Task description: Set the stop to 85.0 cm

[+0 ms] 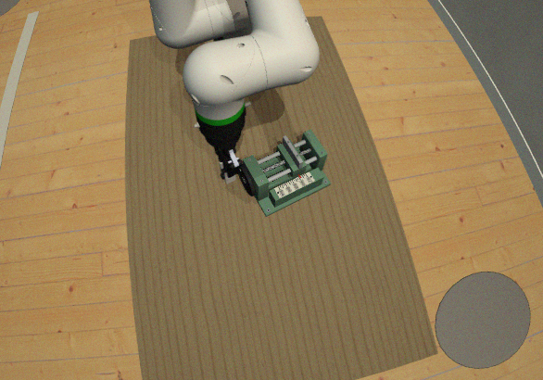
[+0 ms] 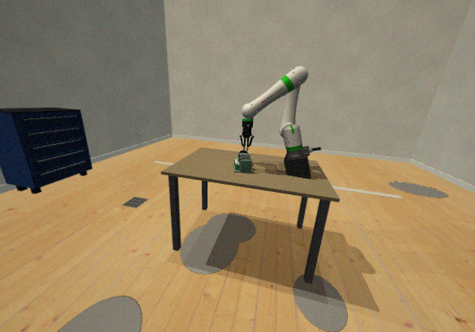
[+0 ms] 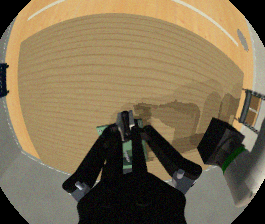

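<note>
1 gripper (image 1: 228, 176) (image 2: 246, 150) (image 3: 126, 116) at handwheel (image 1: 248, 182) (image 2: 242, 152) | fingers near-closed, pinch on hndl can't tell | risk: slip off rim or overcrank → stop (image 1: 292, 151) past 85.0

The scale's numerals (image 1: 295, 185) seem too blurred to read.

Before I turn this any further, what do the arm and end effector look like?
The arm is smooth white with rounded joints, green bands and small red lettering. The end effector is black, with slim linked fingers and pale metallic tips.
</note>
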Robot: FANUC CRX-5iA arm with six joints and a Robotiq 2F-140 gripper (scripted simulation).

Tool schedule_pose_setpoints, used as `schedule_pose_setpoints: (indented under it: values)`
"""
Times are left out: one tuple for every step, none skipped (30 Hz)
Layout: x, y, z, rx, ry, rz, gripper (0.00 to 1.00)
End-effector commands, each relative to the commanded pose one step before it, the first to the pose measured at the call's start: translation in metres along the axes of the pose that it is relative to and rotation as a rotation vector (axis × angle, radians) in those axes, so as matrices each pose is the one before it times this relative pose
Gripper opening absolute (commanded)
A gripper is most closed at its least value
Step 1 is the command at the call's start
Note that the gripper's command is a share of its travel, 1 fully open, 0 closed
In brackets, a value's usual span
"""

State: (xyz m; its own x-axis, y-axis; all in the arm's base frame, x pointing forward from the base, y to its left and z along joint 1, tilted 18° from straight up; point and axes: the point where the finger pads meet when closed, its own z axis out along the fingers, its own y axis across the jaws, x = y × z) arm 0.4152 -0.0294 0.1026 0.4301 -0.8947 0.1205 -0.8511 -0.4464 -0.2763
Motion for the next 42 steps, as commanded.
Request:
schedule_pose_setpoints:
  values:
    - [0.00006,-0.00652,-0.00594,0.0011,0.00022,-0.00003,0.04]
    - [0.0,-0.00229,-0.00129,0.0,0.0,0.0,0.04]
    - [0.0,-0.00228,-0.00129,0.0,0.0,0.0,0.04]
    - [0.0,-0.00247,-0.00088,0.0,0.0,0.0,0.04]
    - [0.0,-0.00247,-0.00088,0.0,0.0,0.0,0.04]
    - [0.0,0.0,0.0,0.0,0.0,0.0,0.04]
    - [0.0,0.0,0.0,0.0,0.0,0.0,0.04]
    - [0.0,-0.00264,-0.0005,0.0,0.0,0.0,0.04]
    - [0.0,-0.00266,-0.00044,0.0,0.0,0.0,0.04]
    - [0.0,-0.00246,-0.00006,0.0,0.0,0.0,0.04]
    - [0.0,-0.00242,0.00002,0.0,0.0,0.0,0.04]
    - [0.0,-0.00227,0.00022,0.0,0.0,0.0,0.04]
    - [0.0,-0.00214,0.00039,0.0,0.0,0.0,0.04]
    - [0.0,-0.00214,0.0004,0.0,0.0,0.0,0.04]
    - [0.0,-0.0019,0.0007,0.0,0.0,0.0,0.04]
    - [0.0,-0.0019,0.00071,0.0,0.0,0.0,0.04]
    - [0.0,-0.00184,0.00079,0.0,0.0,0.0,0.04]
    - [0.0,-0.00169,0.00098,0.0,0.0,0.0,0.04]
    - [0.0,-0.00168,0.00099,0.0,0.0,0.0,0.04]
    - [0.0,-0.0016,0.0011,0.0,0.0,0.0,0.04]
    - [0.0,-0.00147,0.00125,0.0,0.0,0.0,0.04]
    - [0.0,-0.00147,0.00126,0.0,0.0,0.0,0.04]
    - [0.0,0.0,0.0,0.0,0.0,0.0,0.04]
    - [0.0,0.0,0.0,0.0,0.0,0.0,0.04]
    - [0.0,-0.00135,0.0014,0.0,0.0,0.0,0.04]
    - [0.0,-0.00125,0.00151,0.0,0.0,0.0,0.04]
    - [0.0,-0.00124,0.00152,0.0,0.0,0.0,0.04]
    - [0.0,-0.00108,0.0017,0.0,0.0,0.0,0.04]
    - [0.0,-0.00101,0.00178,0.0,0.0,0.0,0.04]
    - [0.0,-0.001,0.00178,0.0,0.0,0.0,0.04]
    - [0.0,-0.00074,0.00206,0.0,0.0,0.0,0.04]
    - [0.0,-0.00073,0.00206,0.0,0.0,0.0,0.04]
    - [0.0,-0.00058,0.00222,0.0,0.0,0.0,0.04]
    - [0.0,-0.0004,0.00239,0.0,0.0,0.0,0.04]
    - [0.0,-0.00032,0.00246,0.0,0.0,0.0,0.04]
    - [0.0,0.00002,0.0028,0.0,0.0,0.0,0.04]
    - [0.0,0.00012,0.00278,0.0,0.0,0.0,0.04]
    - [0.0,0.0005,0.00275,0.0,0.0,0.0,0.04]
    - [0.0,0.0006,0.00271,0.0,0.0,0.0,0.04]
    - [0.0,0.0,0.0,0.0,0.0,0.0,0.04]
    - [0.0,0.0,0.0,0.0,0.0,0.0,0.04]
    - [0.0,0.00098,0.00263,0.0,0.0,0.0,0.04]
